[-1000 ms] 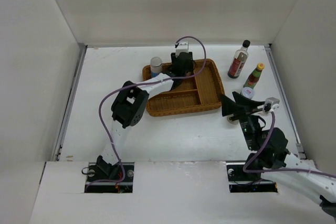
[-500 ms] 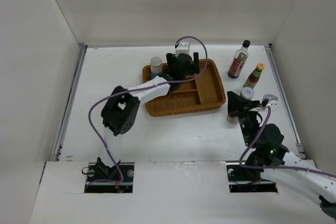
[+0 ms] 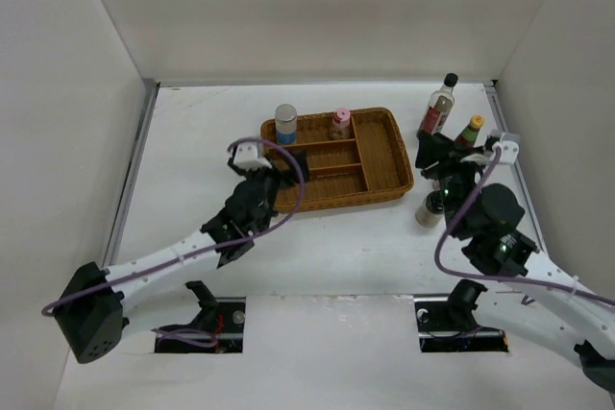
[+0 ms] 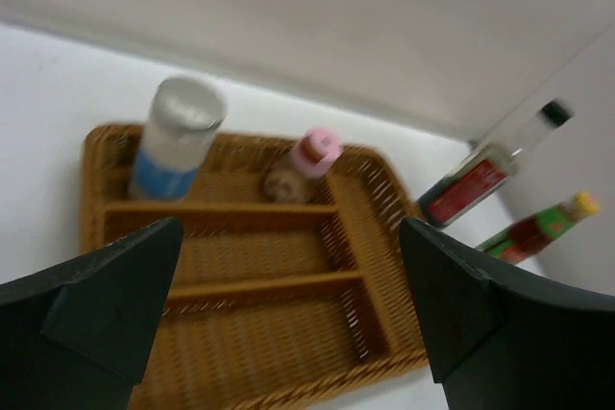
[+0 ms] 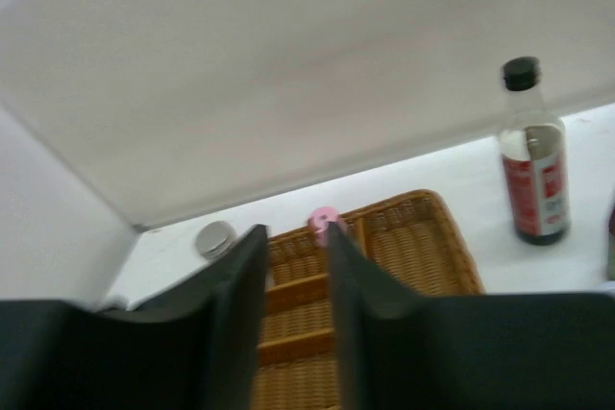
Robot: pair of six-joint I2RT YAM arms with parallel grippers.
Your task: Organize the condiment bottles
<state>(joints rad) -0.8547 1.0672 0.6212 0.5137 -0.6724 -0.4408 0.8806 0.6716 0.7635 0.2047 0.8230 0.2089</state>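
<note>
A brown wicker divided tray [image 3: 381,153] sits on the white table [image 3: 183,141] near the back wall [image 3: 307,16].

There are two silver-lidded jars [image 3: 285,123] [image 3: 429,210], one pink-capped bottle [image 3: 339,124], one dark-sauce bottle [image 3: 437,112], one yellow-capped bottle [image 3: 468,134], one tray [image 3: 336,204].

I watch the whole table [image 3: 192,141] from above; both my wrist cameras look from well above the table across the wicker tray [image 4: 288,343] toward the back wall [image 5: 288,45].

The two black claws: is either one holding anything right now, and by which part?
Nothing is held. The left gripper has its jaws wide apart, with the wicker tray, jars and bottles visible beyond them. The right gripper has a narrow, empty gap between its fingers.
</note>
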